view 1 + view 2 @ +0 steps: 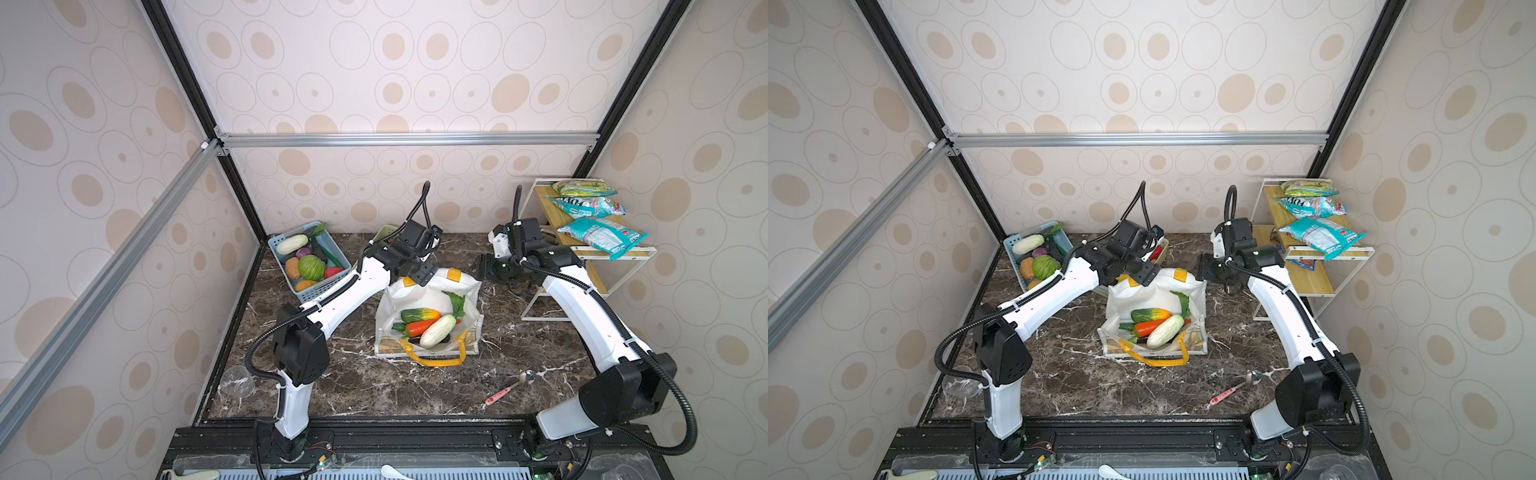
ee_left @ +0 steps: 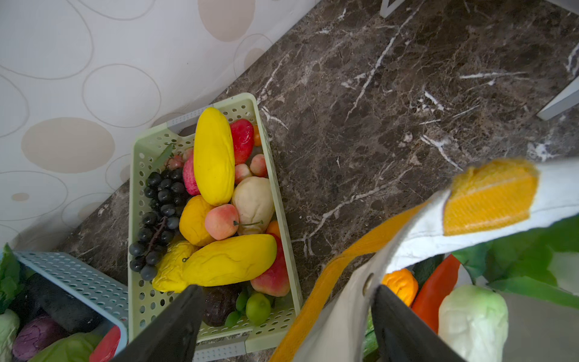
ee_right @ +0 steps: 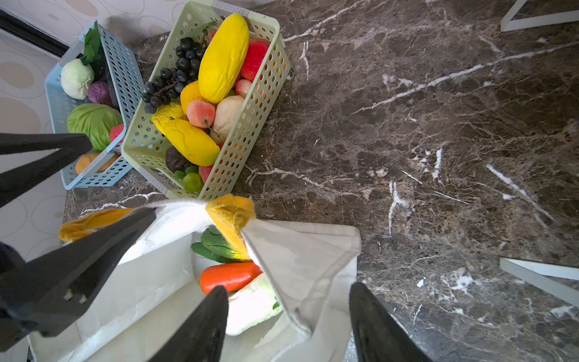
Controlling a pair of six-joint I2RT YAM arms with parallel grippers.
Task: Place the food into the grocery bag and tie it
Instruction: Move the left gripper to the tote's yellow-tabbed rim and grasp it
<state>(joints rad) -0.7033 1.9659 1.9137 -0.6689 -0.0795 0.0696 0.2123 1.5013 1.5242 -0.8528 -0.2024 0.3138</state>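
**A:** Which way does the bag (image 1: 388, 320) sit?

**B:** Upright on the table (image 1: 361, 382), mouth up, just below both claws and on the arm-base side of them. Its far rim runs from one claw across to the other. The near strap (image 1: 436, 362) lies slack over the near rim, well away from either claw.

**A:** And the food?

**B:** Inside, below the claws. The gourd (image 1: 420, 314) lies crosswise, long axis about parallel to that far rim. The carrot (image 1: 417, 328) and white piece (image 1: 437, 330) slant beside it, side by side. A teal packet (image 1: 602, 237) lies on the rack (image 1: 544, 203), off the right claw's outer side.

**A:** The arms?

**B:** Both reach forward with elbows out and wrists tipped down at the far rim. The left claw (image 2: 286, 291) is spread wide, straddling the rim and the far strap (image 2: 316, 291), and grips nothing. The right claw (image 3: 287, 286) is partly spread over the bag's far corner, with a fold of cloth between its jaws. It looks unclamped, though I can't be sure no pad touches it.

**A:** Room to move?

**B:** The green basket (image 2: 277, 188) sits just beyond the left claw, close to the bag. Bare marble lies beyond the right claw, out to the rack's legs.
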